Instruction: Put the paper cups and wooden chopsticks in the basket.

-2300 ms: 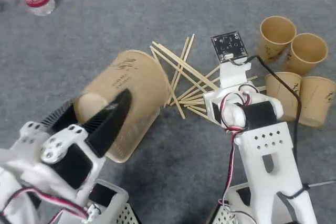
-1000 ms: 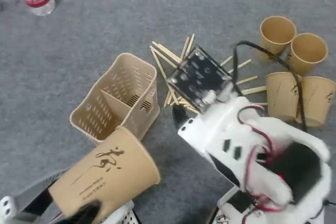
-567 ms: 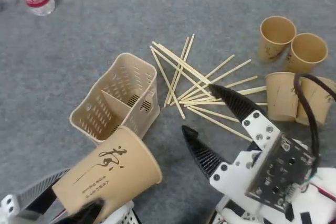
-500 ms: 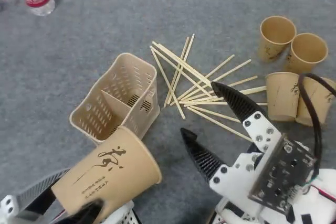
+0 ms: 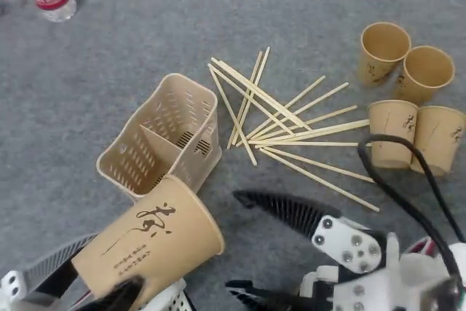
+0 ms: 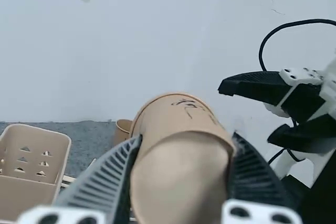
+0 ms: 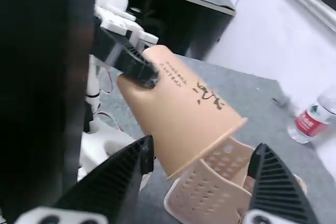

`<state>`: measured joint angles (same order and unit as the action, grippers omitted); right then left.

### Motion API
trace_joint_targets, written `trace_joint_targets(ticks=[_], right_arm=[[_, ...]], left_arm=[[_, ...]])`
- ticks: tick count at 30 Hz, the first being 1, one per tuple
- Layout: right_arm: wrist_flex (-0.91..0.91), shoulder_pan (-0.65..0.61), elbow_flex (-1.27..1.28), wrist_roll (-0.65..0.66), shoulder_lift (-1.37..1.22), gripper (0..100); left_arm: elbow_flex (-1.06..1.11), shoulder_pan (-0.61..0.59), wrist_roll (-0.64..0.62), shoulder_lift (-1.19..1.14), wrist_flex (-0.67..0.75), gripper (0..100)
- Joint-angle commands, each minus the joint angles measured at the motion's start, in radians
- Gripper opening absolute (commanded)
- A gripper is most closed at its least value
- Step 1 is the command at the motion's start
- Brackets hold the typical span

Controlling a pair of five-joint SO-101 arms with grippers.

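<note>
Right hand (image 5: 233,240) pulled back, spread wide.

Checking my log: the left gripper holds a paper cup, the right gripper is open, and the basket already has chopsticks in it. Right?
Not quite: the basket holds no chopsticks. In the high view both its compartments are bare and the chopsticks lie on the table beside it. The left gripper does hold a paper cup; the right gripper is open.

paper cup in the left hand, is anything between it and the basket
Nothing visible does. In the high view the paper cup, held in the left hand, sits right next to the basket. The right hand, open, is beside the cup, not between them.
</note>
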<state>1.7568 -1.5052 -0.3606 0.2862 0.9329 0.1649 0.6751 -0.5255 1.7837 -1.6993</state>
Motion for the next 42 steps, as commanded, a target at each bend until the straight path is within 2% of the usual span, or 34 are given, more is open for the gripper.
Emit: trace_joint_targets(ticks=[1,5,10,22,27,32,37,39,42], right_arm=[[0.039,-0.016,0.051,-0.009,0.001,29.9],[0.038,-0.012,0.094,0.018,0.002,29.9],[0.036,0.107,0.092,-0.003,0.002,29.9],[0.033,-0.021,0.114,-0.003,-0.010,29.7],[0.031,-0.102,0.112,0.040,-0.010,22.9],[0.033,-0.101,0.114,0.046,-0.005,14.1],[0.030,-0.099,0.114,0.048,-0.010,4.6],[0.025,-0.079,0.114,0.071,-0.010,0.2],[0.018,-0.008,0.114,0.118,-0.004,0.7]], left_arm=[[0.001,0.002,0.005,-0.005,0.032,1],[0.001,0.002,0.003,-0.005,0.031,1],[0.001,0.000,0.003,-0.005,0.034,1],[0.028,0.000,0.003,-0.005,0.091,1],[0.170,0.000,0.003,-0.003,0.132,1],[0.234,0.000,0.003,0.044,0.238,1],[0.274,0.000,0.002,0.040,0.250,1],[0.295,0.000,0.002,0.040,0.250,1],[0.312,0.000,0.002,0.040,0.250,1]])
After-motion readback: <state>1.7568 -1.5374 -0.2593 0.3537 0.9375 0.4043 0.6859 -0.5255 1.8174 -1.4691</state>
